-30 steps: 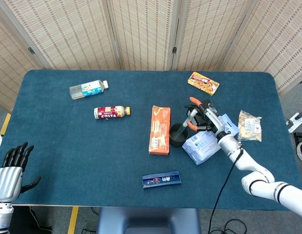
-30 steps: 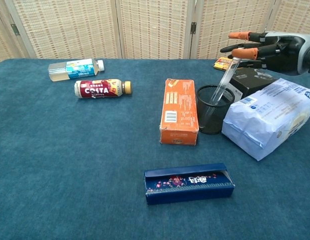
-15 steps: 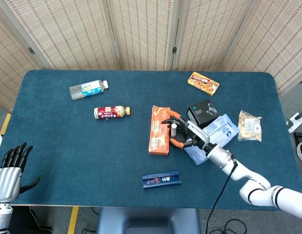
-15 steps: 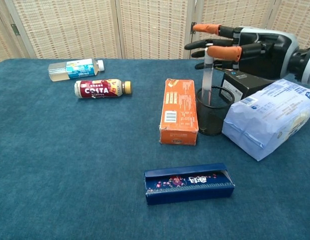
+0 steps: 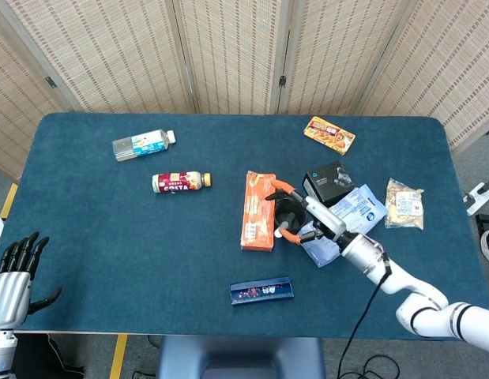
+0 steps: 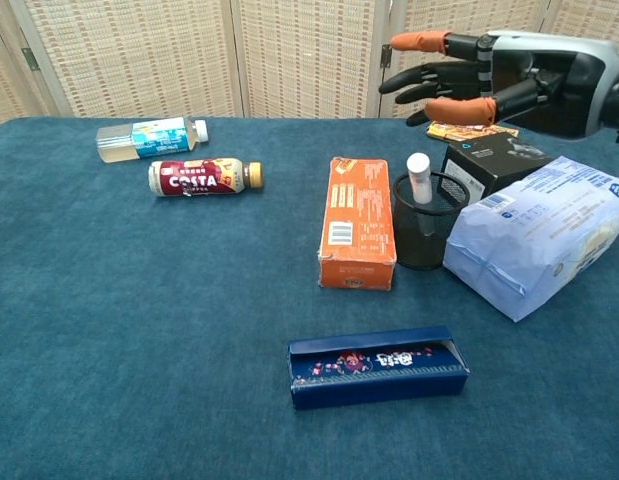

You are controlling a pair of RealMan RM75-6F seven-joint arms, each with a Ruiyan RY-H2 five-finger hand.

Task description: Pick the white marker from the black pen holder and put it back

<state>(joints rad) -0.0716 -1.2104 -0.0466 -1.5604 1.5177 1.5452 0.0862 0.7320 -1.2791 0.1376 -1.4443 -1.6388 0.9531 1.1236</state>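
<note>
The white marker (image 6: 419, 176) stands upright in the black mesh pen holder (image 6: 426, 238), its cap poking above the rim. My right hand (image 6: 501, 77) hovers above and to the right of it, fingers spread, holding nothing and clear of the marker. In the head view the right hand (image 5: 317, 220) hangs over the holder (image 5: 287, 211) and hides only part of the marker. My left hand (image 5: 13, 274) stays at the table's near left corner, fingers apart and empty.
An orange box (image 6: 358, 222) lies just left of the holder. A white-blue bag (image 6: 539, 235) and a black box (image 6: 494, 162) sit to its right. A blue box (image 6: 377, 365) lies nearer. Two bottles (image 6: 202, 176) lie at the far left. Snack packets (image 5: 329, 133) lie at the back right.
The right hand carried the marker upright over the holder and let it go. The marker dropped into the holder, and the hand opened and rose clear.
</note>
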